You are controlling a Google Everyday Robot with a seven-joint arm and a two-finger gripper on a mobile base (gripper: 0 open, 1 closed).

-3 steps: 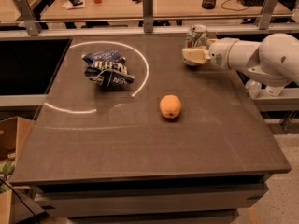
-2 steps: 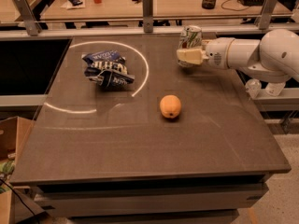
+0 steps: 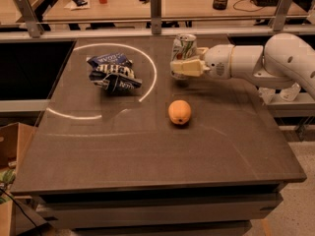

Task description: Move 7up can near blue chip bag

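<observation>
Roughly halfway: over the smooth dark table (image 3: 221,151), a glossy white arm (image 3: 275,58) reaches in from the right. The crumpled blue foil chip bag (image 3: 114,73) lies far left. The gripper (image 3: 184,69) clamps the dented 7up can (image 3: 183,47) aloft, well right of the bag; carrying it closer and setting it down remain.

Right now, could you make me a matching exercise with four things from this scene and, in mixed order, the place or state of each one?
Things:
1. 7up can
2. blue chip bag
3. orange
4. gripper

Places or states:
a. lies crumpled at the far left of the table
b. reaches in from the right, shut on a thing
c. sits alone at mid-table, touched by nothing
d. is held at the far side, to the right of the bag

Pairs: 1-d, 2-a, 3-c, 4-b
</observation>
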